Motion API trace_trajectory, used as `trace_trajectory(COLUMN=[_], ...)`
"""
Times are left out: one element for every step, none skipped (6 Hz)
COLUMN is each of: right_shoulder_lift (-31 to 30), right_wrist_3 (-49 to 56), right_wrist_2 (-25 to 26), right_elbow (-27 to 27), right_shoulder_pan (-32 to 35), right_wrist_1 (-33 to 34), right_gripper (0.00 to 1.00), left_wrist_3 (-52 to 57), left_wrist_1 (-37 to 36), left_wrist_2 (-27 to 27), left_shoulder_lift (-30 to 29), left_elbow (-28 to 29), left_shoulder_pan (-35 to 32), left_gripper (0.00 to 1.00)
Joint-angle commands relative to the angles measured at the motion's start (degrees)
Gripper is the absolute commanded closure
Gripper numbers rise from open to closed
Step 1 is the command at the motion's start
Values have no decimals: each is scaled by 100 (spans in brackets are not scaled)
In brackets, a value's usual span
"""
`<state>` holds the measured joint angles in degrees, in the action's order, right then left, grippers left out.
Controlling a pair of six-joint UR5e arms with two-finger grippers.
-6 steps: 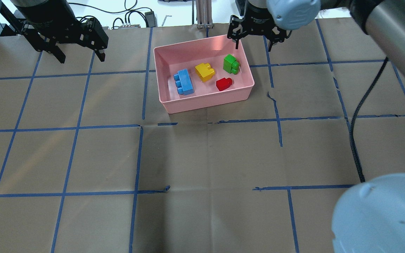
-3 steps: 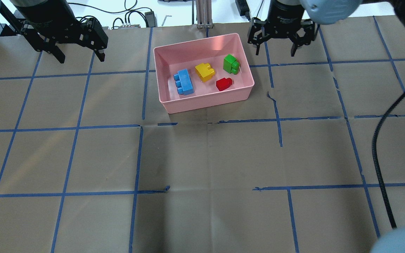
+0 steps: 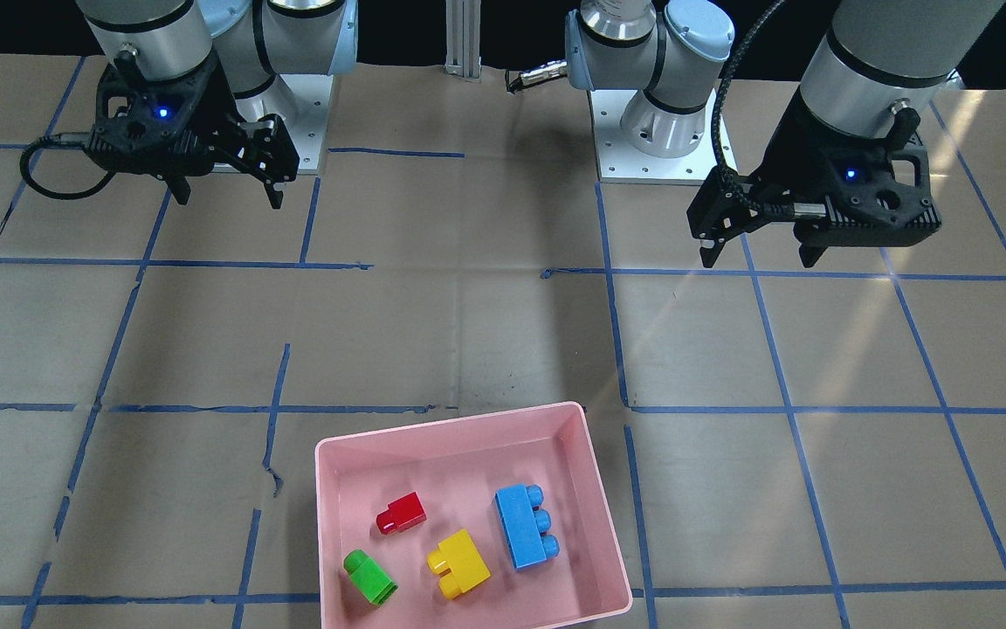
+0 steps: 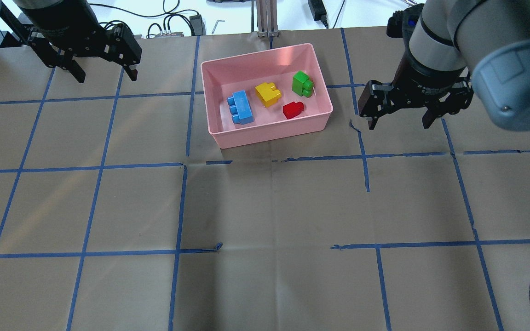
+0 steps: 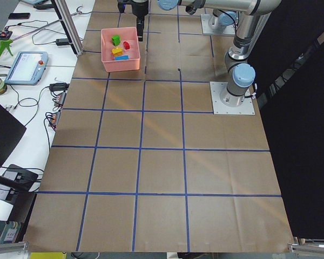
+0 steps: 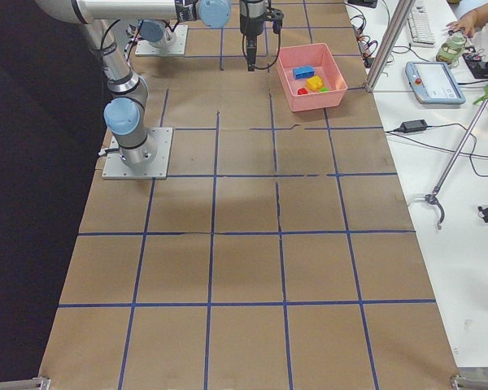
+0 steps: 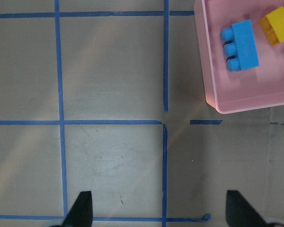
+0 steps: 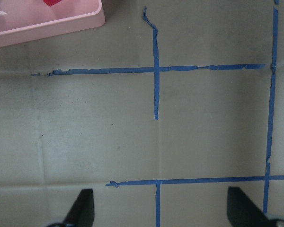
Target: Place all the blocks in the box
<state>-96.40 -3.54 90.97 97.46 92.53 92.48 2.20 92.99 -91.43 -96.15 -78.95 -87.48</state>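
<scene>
Overhead exterior, four blocks (image 4: pixel 267 94) inside pink box (image 4: pixel 269 134)

The box (image 4: pixel 269 134) is pink; blocks (image 4: pixel 268 94) green, blue, yellow, red; table (image 4: pixel 265 207) brown, blue-gridded.

Right wrist: box (image 8: pixel 61 26) partly off-frame

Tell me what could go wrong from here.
All four blocks lie in the box, so little remains. The open right gripper hangs off the box's right side; a sideways swing could knock it. The box sits near the table's far edge, so a shove might push it off.
</scene>
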Motion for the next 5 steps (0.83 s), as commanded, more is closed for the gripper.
trace_trajectory(right_shoulder_lift=[-55, -46, -37, -2, 129], right_wrist_3=[38, 38, 38, 38, 38], right_wrist_2=[8, 17, 17, 0, -9], right_elbow=[71, 88, 97, -16, -156], right_shoulder_pan=[2, -7, -7, -7, -7], right_wrist_1=[50, 68, 86, 112, 104], right_gripper=[1, 1, 1, 1, 1], left_wrist_3=[0, 0, 0, 0, 0], left_wrist_1=[0, -9, -9, -9, -9], left_wrist_2=[-6, -6, -6, -6, -6], left_shoulder_lift=[0, 0, 0, 0, 0], left_elbow=[3, 3, 3, 3, 3], left_shoulder_pan=[3, 3, 3, 3, 3], left_gripper=[1, 1, 1, 1, 1])
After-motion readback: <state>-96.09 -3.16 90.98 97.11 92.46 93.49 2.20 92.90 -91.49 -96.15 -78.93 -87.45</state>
